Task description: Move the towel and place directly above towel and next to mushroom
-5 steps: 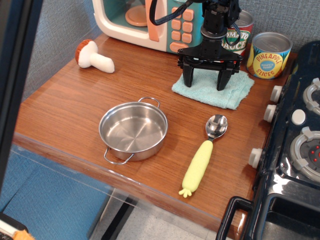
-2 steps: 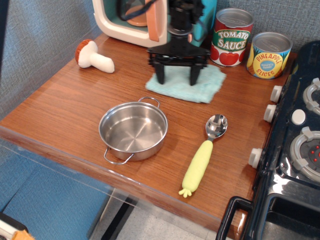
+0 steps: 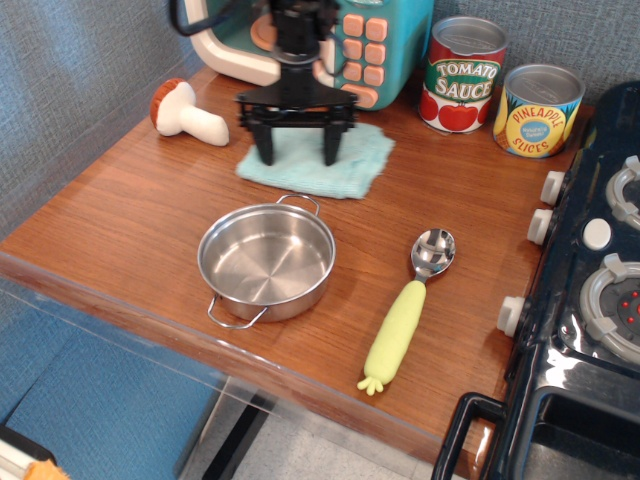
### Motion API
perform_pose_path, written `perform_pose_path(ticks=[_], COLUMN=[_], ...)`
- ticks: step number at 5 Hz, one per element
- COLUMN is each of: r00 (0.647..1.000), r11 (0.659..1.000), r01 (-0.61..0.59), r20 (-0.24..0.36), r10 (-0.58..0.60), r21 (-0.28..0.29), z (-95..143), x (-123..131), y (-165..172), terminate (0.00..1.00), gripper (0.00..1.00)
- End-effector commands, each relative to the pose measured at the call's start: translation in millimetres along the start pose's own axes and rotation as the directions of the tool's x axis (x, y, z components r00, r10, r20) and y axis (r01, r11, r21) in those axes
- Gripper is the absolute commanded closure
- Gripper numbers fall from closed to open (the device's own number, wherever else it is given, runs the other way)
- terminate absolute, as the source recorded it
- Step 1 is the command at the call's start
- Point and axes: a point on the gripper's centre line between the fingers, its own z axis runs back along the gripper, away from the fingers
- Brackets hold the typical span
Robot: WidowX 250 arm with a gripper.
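Note:
The light teal towel (image 3: 352,166) lies flat on the wooden counter, just behind the steel pot (image 3: 266,262) and in front of the toy microwave (image 3: 372,48). My black gripper (image 3: 297,156) stands upright over the towel's left half. Its jaws are spread wide, and both fingertips (image 3: 266,155) press down on the cloth. The mushroom (image 3: 186,112), with a reddish-brown cap and a white stem, lies on its side at the back left, a short gap left of the towel and the gripper.
A yellow-handled spoon (image 3: 405,308) lies right of the pot. A tomato sauce can (image 3: 462,75) and a pineapple can (image 3: 540,110) stand at the back right. A dark toy stove (image 3: 590,300) fills the right side. The counter's front edge runs along the bottom left.
The gripper has slid left across the counter with its fingers spread on the towel. The towel has moved with it, from in front of the cans to near the mushroom.

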Motion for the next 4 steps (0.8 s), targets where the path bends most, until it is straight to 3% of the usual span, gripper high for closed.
perform_pose_path(ticks=[1, 2, 3, 4], r00=[0.999, 0.992, 0.978, 0.972], r11=[0.998, 0.986, 0.973, 0.966], r01=[0.039, 0.126, 0.187, 0.216], r20=[-0.024, 0.038, 0.124, 0.121], r10=[-0.040, -0.122, -0.170, -0.199], r21=[-0.039, -0.109, -0.137, -0.141], z=[-4, 22, 60, 67], x=[-16, -18, -10, -11], y=[11, -12, -21, -21], terminate=[0.00, 0.00, 0.00, 0.00], gripper=[0.00, 0.00, 0.00, 0.00])
